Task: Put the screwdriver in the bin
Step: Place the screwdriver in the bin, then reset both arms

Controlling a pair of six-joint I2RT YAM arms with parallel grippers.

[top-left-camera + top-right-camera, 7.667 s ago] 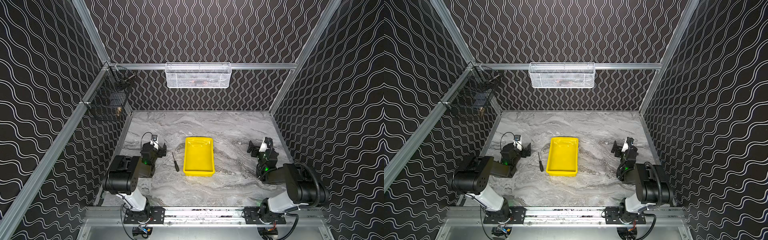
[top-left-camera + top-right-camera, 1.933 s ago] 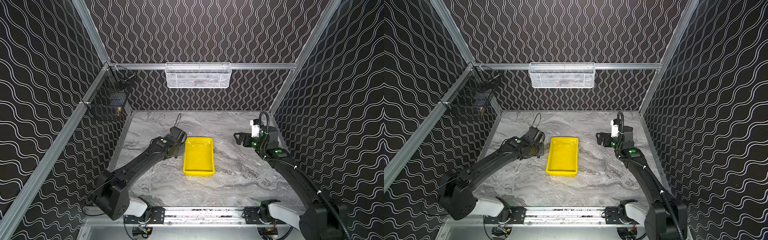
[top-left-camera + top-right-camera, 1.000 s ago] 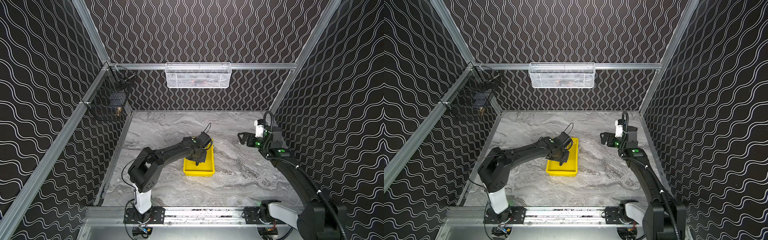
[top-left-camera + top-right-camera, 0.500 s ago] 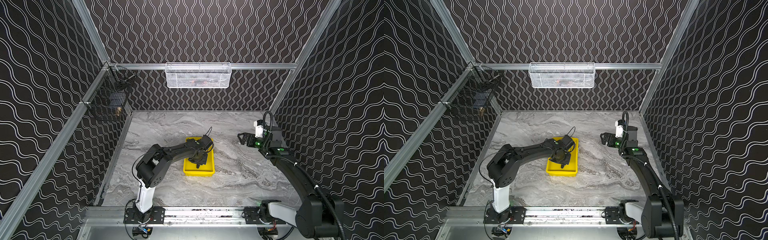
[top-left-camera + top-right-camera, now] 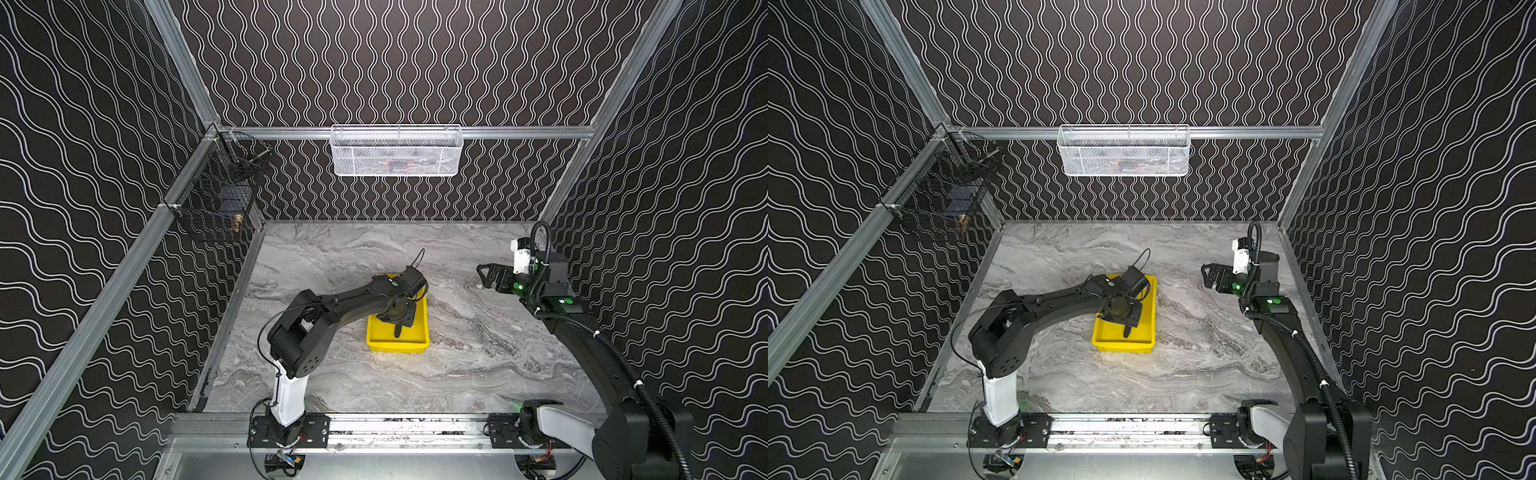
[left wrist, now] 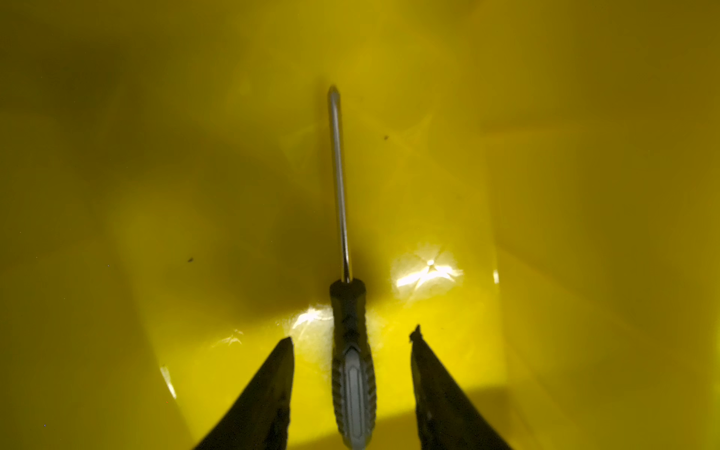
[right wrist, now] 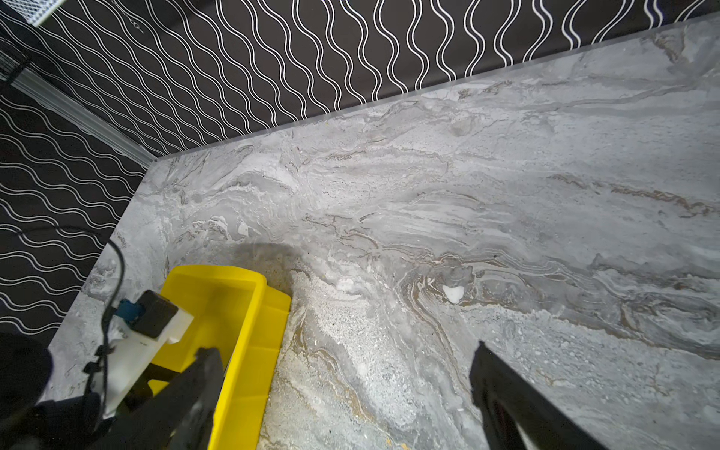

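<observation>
Screwdriver [image 6: 350, 343] moved into bin [image 6: 156, 195] | lies flat | tip points away from left hand [image 6: 350, 339]

Left pincer [image 5: 1124, 325] low over yellow bin [image 5: 1144, 344]

Both top views looked down from high at the front, facing the back wall, sharing the whole marble table [image 5: 478, 365]. Left wrist view peered close into the bin [image 6: 156, 195]. Right wrist view faced table [image 7: 467, 195], bin [image 7: 249, 311] and far corner, from higher.
</observation>
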